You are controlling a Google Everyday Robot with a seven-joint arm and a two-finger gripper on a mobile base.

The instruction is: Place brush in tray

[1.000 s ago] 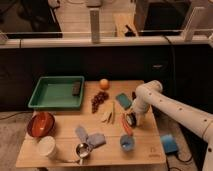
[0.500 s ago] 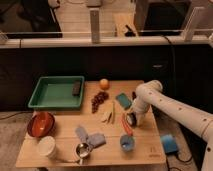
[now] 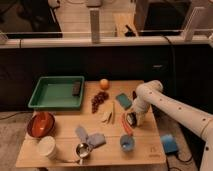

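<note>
The green tray [image 3: 45, 94] sits at the table's back left, with a small black block [image 3: 76, 88] in its right end. My gripper [image 3: 132, 120] hangs low over the table's right middle, well to the right of the tray, pointing down beside an orange carrot-like thing [image 3: 127, 129]. A small round whitish shape [image 3: 130, 119] shows at the gripper's tip; it may be the brush's head. I cannot make out the brush's black handle.
Between gripper and tray lie a teal sponge [image 3: 123, 100], dark grapes [image 3: 99, 100], an orange [image 3: 103, 83] and pale peels [image 3: 107, 115]. In front: a red-brown bowl [image 3: 41, 125], white cup [image 3: 47, 146], metal cup [image 3: 81, 149], grey cloth [image 3: 91, 136], blue cup [image 3: 127, 143].
</note>
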